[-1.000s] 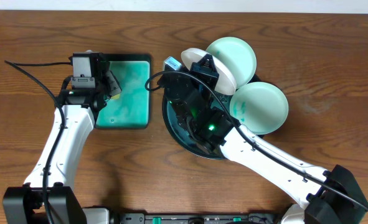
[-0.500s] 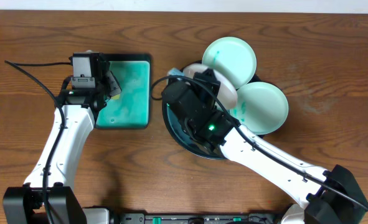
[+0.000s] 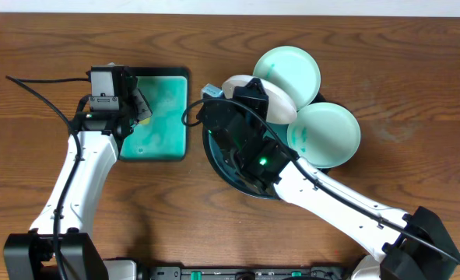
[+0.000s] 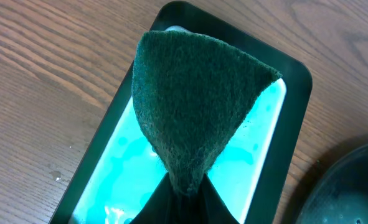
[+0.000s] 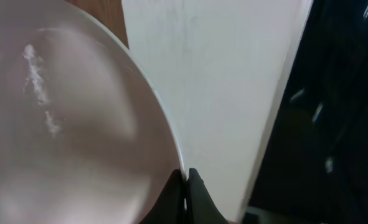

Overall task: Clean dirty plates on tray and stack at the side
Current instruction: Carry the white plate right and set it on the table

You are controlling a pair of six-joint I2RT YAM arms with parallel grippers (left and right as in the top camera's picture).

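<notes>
My right gripper [image 3: 251, 92] is shut on the rim of a white plate [image 3: 280, 107] and holds it above the far edge of the round black tray [image 3: 228, 173]. In the right wrist view the fingers [image 5: 185, 178] pinch the plate's rim [image 5: 78, 124]; faint white smears show on its surface. A pale-aqua plate [image 3: 292, 68] with a small teal smear lies behind it, and another [image 3: 329, 134] lies at the tray's right edge. My left gripper [image 3: 138, 107] is shut on a dark green sponge [image 4: 196, 106] and holds it over the rectangular teal tray [image 3: 163, 128].
The rectangular teal tray [image 4: 109, 168] has a black rim and a wet teal base. The round tray's rim shows at the lower right of the left wrist view [image 4: 352, 186]. Brown wood tabletop [image 3: 401, 62] surrounds both trays. My right arm crosses over the round tray.
My right gripper has turned and moved down a little with the white plate, which now lies flatter beside the far aqua plate. The left arm has not moved.
</notes>
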